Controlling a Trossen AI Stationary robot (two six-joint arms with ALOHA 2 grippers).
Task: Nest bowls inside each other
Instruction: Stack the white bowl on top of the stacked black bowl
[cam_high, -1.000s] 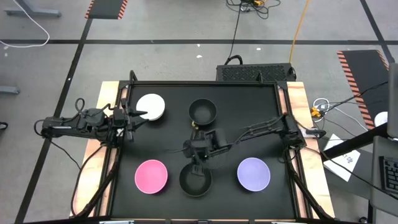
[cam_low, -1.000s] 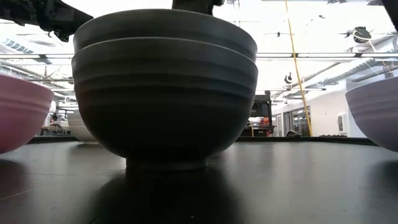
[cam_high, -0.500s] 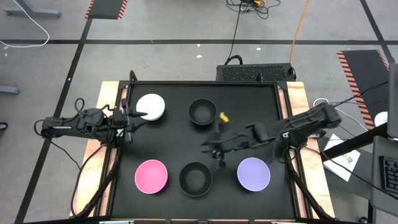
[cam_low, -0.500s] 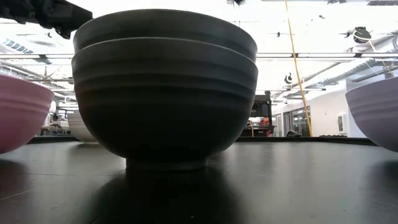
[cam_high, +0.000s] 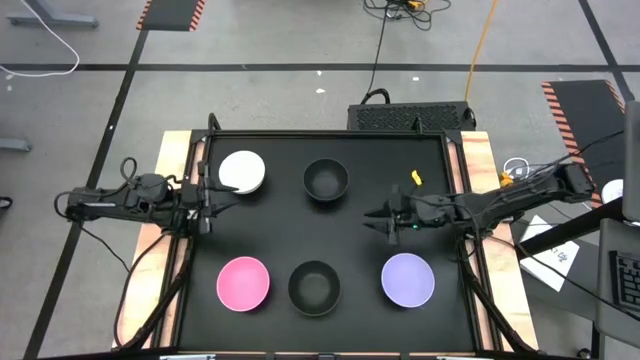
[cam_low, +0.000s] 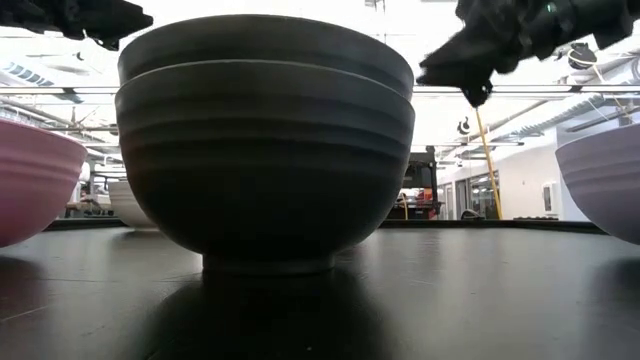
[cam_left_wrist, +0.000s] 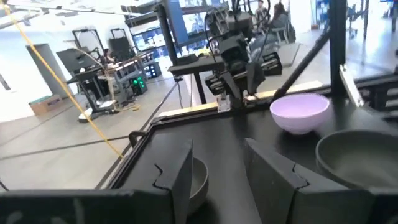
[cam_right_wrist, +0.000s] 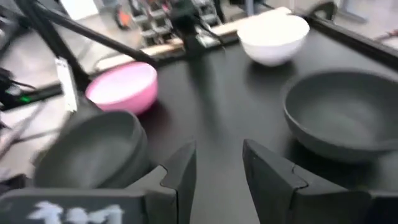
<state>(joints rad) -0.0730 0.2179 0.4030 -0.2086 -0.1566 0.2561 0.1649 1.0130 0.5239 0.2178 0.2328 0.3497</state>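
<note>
White bowl (cam_high: 242, 171): upright, far left part of desk. Lone black bowl (cam_high: 326, 180): upright, empty, far middle, well apart from white one. Pink bowl (cam_high: 244, 283): upright, near left. Black stack (cam_high: 314, 288): two black bowls nested, inner rim showing above outer in low view, near middle, between pink and lavender. Lavender bowl (cam_high: 408, 279): upright, near right. None touching besides nested pair.
</note>
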